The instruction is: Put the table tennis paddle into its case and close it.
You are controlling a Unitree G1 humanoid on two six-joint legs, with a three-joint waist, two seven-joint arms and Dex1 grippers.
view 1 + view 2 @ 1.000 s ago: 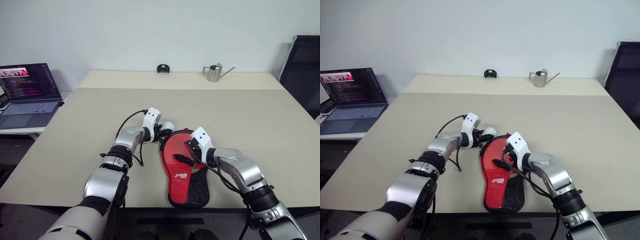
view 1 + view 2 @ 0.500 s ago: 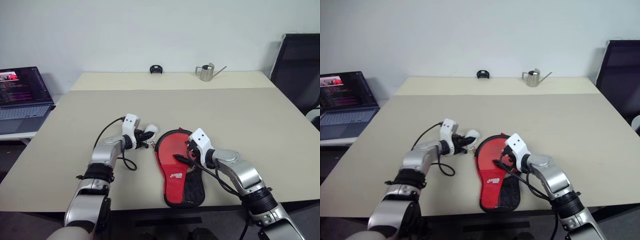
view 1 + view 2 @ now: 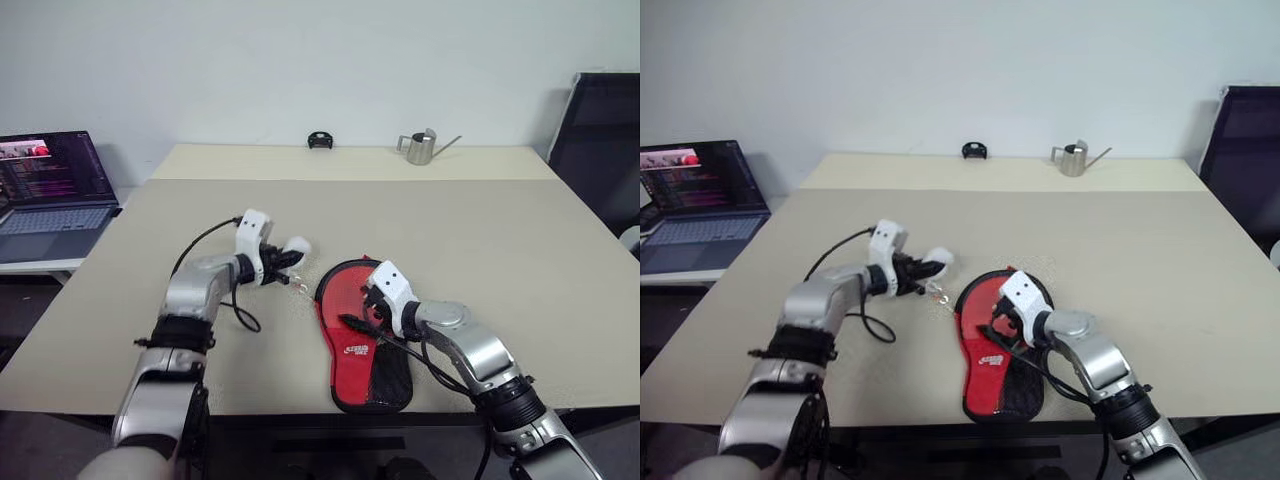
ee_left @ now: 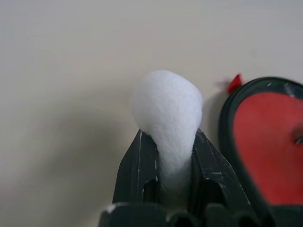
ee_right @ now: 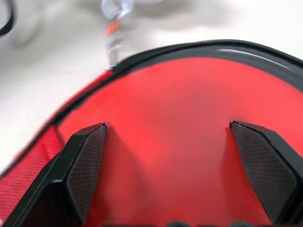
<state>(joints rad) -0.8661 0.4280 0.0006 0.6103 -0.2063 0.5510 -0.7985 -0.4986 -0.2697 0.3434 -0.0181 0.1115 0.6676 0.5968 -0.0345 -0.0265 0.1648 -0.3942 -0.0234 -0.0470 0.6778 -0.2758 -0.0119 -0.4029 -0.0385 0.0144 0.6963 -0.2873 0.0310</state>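
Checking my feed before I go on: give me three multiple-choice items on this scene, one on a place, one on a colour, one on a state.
1. Where does the case lie?
A. on a shelf
B. on the table, under the right gripper
C. in a box
2. What colour is the fluffy thing in the left gripper?
A. white
B. green
C. blue
3. How do the right gripper's fingers stand?
A. shut on the case
B. shut on nothing
C. open

1 B: its red side lies below that gripper's fingers.
2 A: a white tuft sits between the shut fingers.
3 C: they stand wide apart.
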